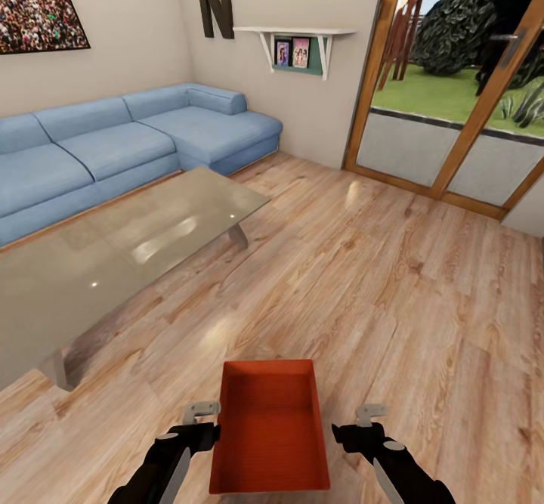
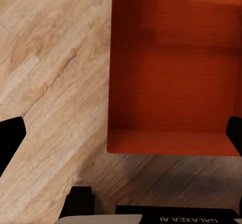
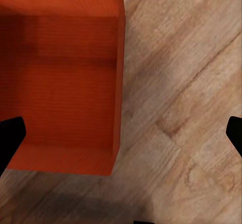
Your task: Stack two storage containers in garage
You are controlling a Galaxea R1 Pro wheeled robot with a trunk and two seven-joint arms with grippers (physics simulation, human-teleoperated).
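The left gripper [image 1: 201, 411] hung at about 7 o'clock in the head view, its fingers spread wide, holding nothing. The right gripper [image 1: 370, 413] hung at 5 o'clock, also wide open. Between them, at 6 o'clock, sat one red bin [image 1: 270, 428] on the wood floor [image 1: 393, 285], just beside both. The blue sofa [image 1: 113, 149] stood at 10 o'clock, behind the coffee table [image 1: 106, 255].

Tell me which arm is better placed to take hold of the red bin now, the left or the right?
Neither clearly. The storage container sits on the wood floor between both arms. The left claw is a little nearer its side wall than the right claw. Both look open, so a grasp from both sides seems most sensible.
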